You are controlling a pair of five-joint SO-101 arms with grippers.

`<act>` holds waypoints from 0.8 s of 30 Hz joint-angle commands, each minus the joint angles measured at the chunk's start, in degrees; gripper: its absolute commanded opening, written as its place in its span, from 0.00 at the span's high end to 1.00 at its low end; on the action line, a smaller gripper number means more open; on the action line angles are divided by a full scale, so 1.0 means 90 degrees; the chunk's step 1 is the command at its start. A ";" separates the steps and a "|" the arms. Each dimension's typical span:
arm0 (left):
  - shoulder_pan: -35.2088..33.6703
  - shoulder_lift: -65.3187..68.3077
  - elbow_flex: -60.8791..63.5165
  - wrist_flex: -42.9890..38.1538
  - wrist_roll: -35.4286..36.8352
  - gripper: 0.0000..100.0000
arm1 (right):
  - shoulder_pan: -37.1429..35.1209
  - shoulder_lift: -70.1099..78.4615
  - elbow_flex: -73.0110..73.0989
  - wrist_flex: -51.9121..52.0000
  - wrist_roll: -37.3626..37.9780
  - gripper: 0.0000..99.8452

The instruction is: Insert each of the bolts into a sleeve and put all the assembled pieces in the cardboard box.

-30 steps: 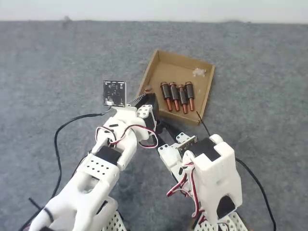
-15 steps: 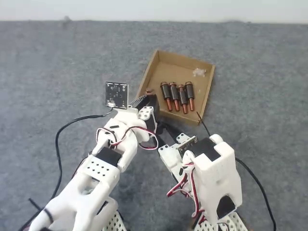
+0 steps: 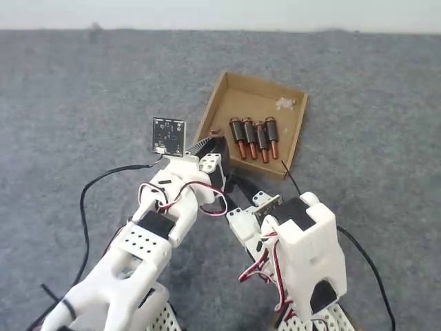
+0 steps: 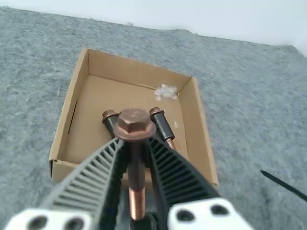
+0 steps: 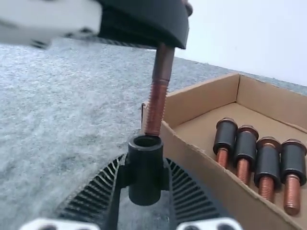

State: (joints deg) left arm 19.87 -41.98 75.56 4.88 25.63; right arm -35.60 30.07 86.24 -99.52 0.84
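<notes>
My left gripper (image 4: 135, 143) is shut on a copper bolt (image 4: 134, 158), hex head toward the camera, threaded end pointing down. In the right wrist view that bolt (image 5: 157, 91) hangs with its tip at the mouth of a black sleeve (image 5: 145, 167), on which my right gripper (image 5: 144, 184) is shut. Both grippers meet beside the near left corner of the cardboard box (image 3: 293, 141) in the high view. Several assembled bolt-and-sleeve pieces (image 3: 253, 138) lie side by side inside the box.
Grey carpet covers the table. A small square circuit board (image 3: 168, 135), the left wrist camera, sticks up left of the box. Black cables (image 3: 89, 189) trail on the carpet by the arms. A white scrap (image 3: 284, 103) lies in the box's far corner.
The left arm has shifted slightly to the right and toward me, bringing the bolt closer over the sleeve. The right arm has stayed still.
</notes>
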 commanded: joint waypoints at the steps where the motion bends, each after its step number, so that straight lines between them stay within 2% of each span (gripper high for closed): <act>1: 0.0049 -0.0215 -0.0308 0.0371 -0.0059 0.99 | 0.0093 -0.0181 -0.0059 -0.0132 -0.0020 0.99; 18: 0.0225 -0.0225 -0.0327 0.0420 -0.0088 0.99 | 0.0112 -0.0181 -0.0059 -0.0132 -0.0010 0.99; 24: 0.0400 -0.1299 -0.0278 0.1280 -0.0078 0.99 | 0.0112 -0.0181 -0.0059 -0.0132 -0.0010 0.99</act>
State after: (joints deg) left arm 20.84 -45.85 74.59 11.30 25.27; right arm -35.52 30.07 86.24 -99.43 0.84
